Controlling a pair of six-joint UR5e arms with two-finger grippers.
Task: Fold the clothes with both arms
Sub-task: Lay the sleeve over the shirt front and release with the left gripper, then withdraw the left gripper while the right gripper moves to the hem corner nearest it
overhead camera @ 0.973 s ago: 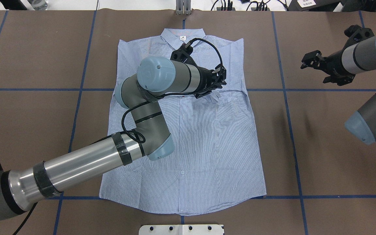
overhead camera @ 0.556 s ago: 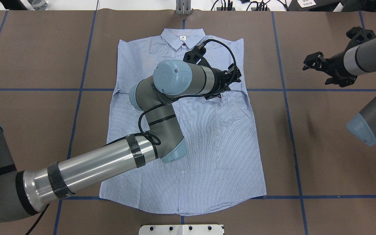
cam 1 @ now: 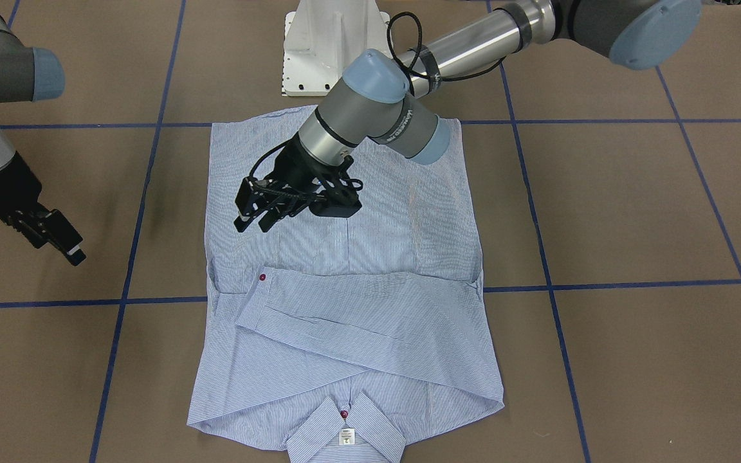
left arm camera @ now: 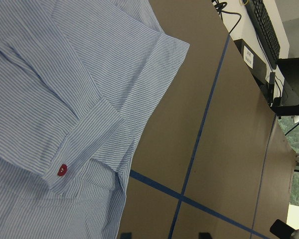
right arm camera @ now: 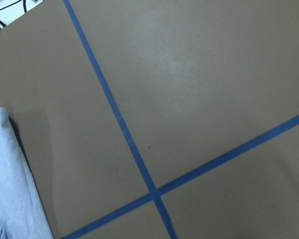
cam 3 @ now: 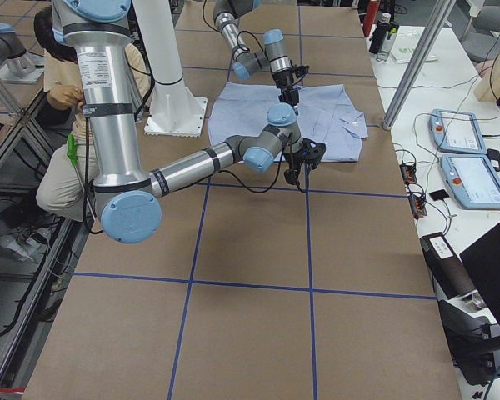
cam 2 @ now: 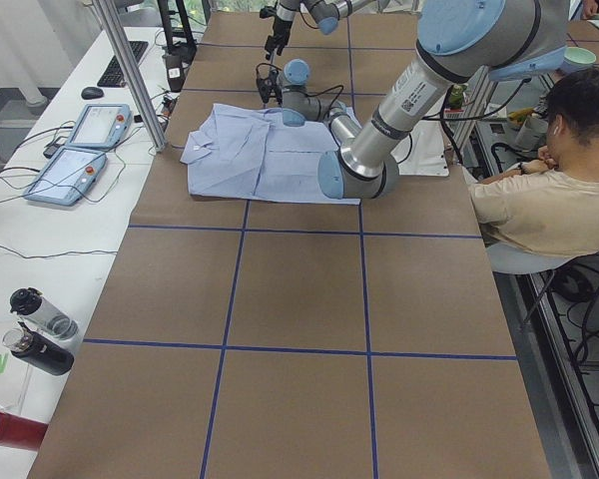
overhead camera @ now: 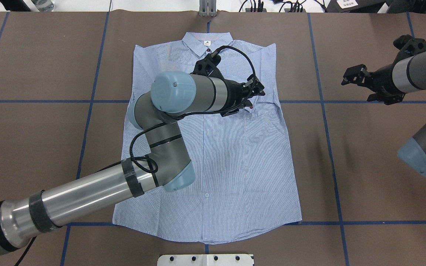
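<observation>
The blue-and-white striped shirt (overhead camera: 235, 166) lies flat on the brown table, collar (cam 1: 345, 424) away from the robot, both sleeves folded across the chest. A cuff with a red button (cam 1: 262, 278) rests on the shirt's right half and also shows in the left wrist view (left arm camera: 63, 170). My left gripper (cam 1: 251, 225) hovers just above that cuff (overhead camera: 250, 107), open and holding nothing. My right gripper (overhead camera: 357, 87) hangs over bare table well to the right of the shirt, open and empty; its wrist view catches only the shirt's edge (right arm camera: 10, 189).
The white pedestal base (cam 1: 332, 45) stands at the robot's side of the table. Blue tape lines (overhead camera: 324, 111) grid the brown surface. A seated person (cam 2: 549, 200) and teach pendants (cam 2: 80, 150) are beside the table's long sides.
The cuff that hung from my left gripper a second ago now lies on the shirt. That gripper swung right, then came back a little left. My right gripper drifted slightly.
</observation>
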